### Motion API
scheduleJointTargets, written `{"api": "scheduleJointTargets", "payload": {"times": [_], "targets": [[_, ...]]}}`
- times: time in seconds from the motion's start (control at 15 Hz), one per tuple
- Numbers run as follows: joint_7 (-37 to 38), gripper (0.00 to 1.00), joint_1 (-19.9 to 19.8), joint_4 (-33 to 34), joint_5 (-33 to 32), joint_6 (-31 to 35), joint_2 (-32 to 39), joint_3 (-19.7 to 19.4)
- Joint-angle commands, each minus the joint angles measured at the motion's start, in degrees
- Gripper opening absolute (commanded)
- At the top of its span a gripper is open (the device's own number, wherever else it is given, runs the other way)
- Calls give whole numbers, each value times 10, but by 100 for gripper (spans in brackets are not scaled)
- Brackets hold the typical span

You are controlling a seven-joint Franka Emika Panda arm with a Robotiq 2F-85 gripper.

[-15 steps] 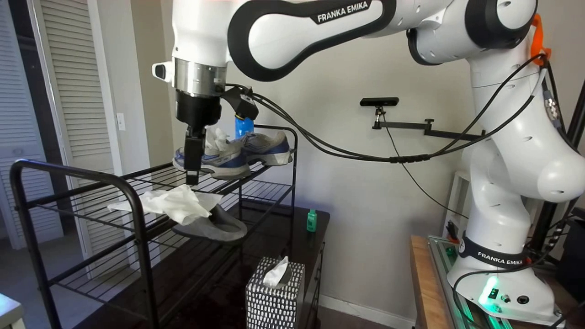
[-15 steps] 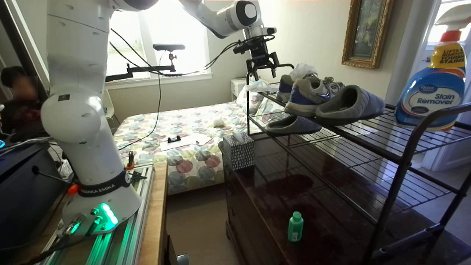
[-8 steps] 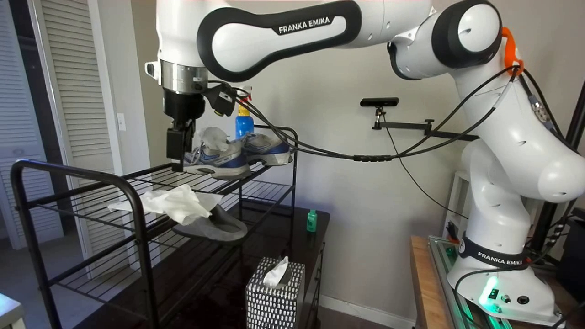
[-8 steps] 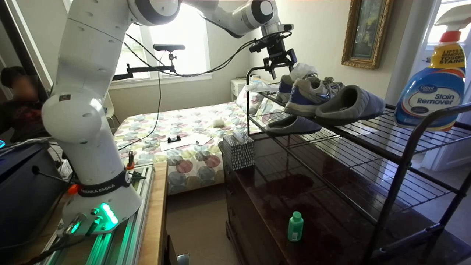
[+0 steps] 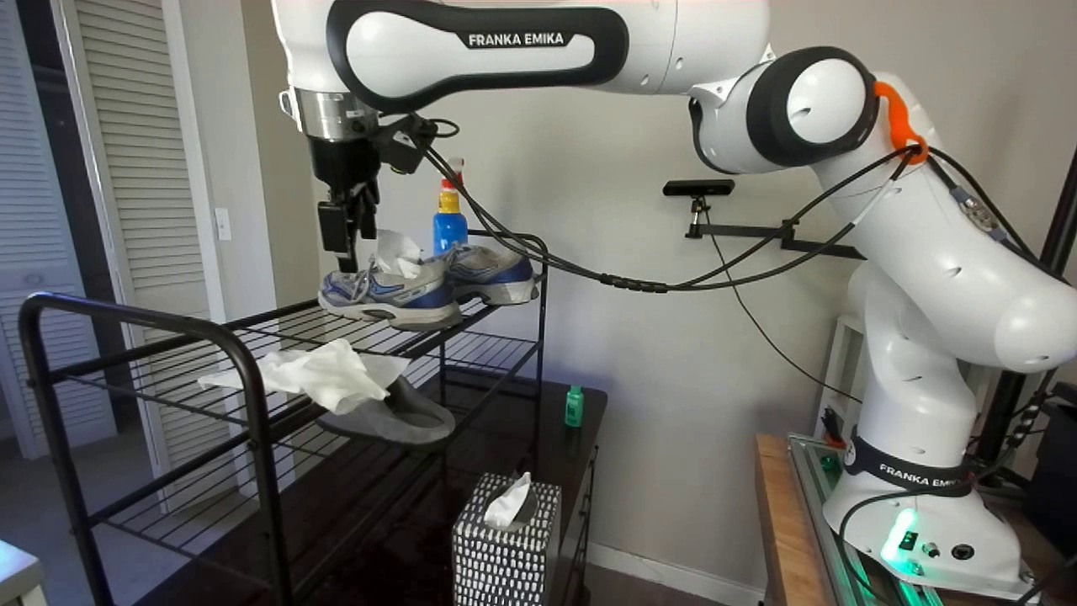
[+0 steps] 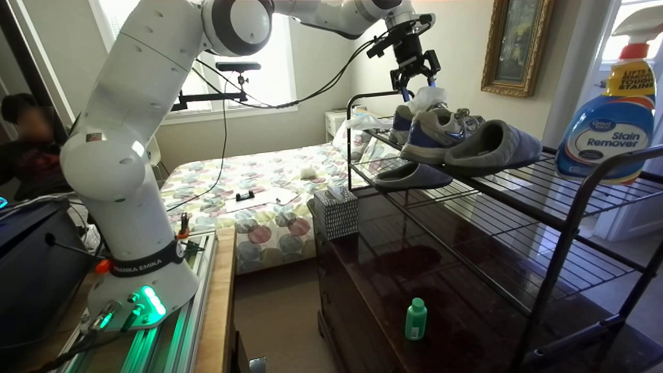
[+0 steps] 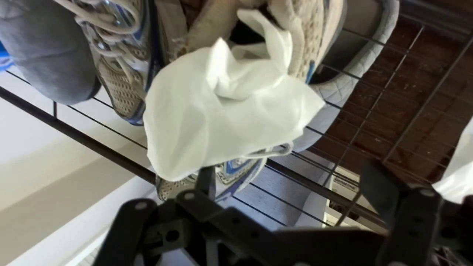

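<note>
A patterned bed (image 6: pixel 254 173) and a gilt-framed picture (image 6: pixel 518 46) form the background; a black wire rack (image 5: pixel 262 454) stands on a dark dresser (image 6: pixel 373 264) near your robot arm (image 5: pixel 522 50). Your gripper (image 6: pixel 418 88) points down over the rack's upper shelf (image 5: pixel 294 328), its jaws spread wide: in the wrist view, you see one finger (image 7: pixel 206 181) just beside the lower edge of a crumpled white tissue (image 7: pixel 221 118) and the opposing finger well off to the right, in front of the shelf wires. That tissue, the thing nearest your gripper, sits on a grey-and-blue sneaker (image 5: pixel 395 296), covering its middle and leaving the toe exposed. Whether either fingertip touches tissue or shoe, you cannot tell from these views. Along the same shelf, note a second sneaker (image 5: pixel 496 271) beside the first, then a grey slipper (image 6: pixel 497 147) and, toward the far end, a blue stain remover bottle (image 6: pixel 608 124) with a white trigger head, standing upright. At the opposite end, a loosely spread tissue (image 5: pixel 324 376) lies across the wires. The lower shelf (image 6: pixel 603 264) carries another grey slipper (image 6: pixel 413 177). On the dresser top you find a black-and-white tissue box (image 5: pixel 505 547), a sheet (image 5: pixel 509 502) protruding from its opening, and a small green bottle (image 6: pixel 416 319), both upright and well apart.
</note>
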Motion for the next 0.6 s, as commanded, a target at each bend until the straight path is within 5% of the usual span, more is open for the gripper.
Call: {"api": "scheduleJointTargets", "payload": {"times": [0.0, 0.53], "targets": [[-13, 100, 15, 131, -16, -111, 62, -19], [-12, 100, 6, 215, -1, -179, 101, -42]]}}
